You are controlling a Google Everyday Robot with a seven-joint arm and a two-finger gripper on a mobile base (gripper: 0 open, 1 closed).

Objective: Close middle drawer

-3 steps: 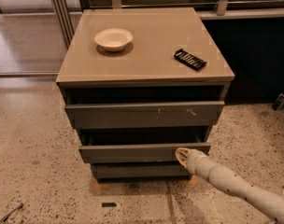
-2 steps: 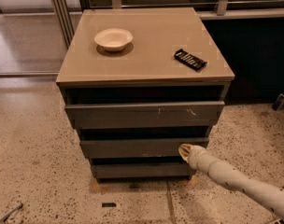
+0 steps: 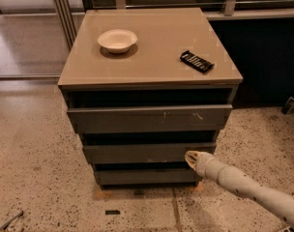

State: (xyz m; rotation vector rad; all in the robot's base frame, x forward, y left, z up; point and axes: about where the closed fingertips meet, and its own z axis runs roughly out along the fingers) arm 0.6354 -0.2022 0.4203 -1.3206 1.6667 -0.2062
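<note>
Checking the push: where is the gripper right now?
In the camera view, the gripper sits low right, at the middle drawer's front near its right end.

Single high camera faces the cabinet front, claw lower right.

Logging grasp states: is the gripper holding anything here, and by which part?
Nothing seems held. The gripper sits against the right end of the middle drawer front, which has no handle, apparently pressing rather than gripping.

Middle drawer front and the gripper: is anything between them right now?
Nothing. In the camera view the gripper sits at the right end of the middle drawer, seemingly touching its front, with no object in between.
</note>
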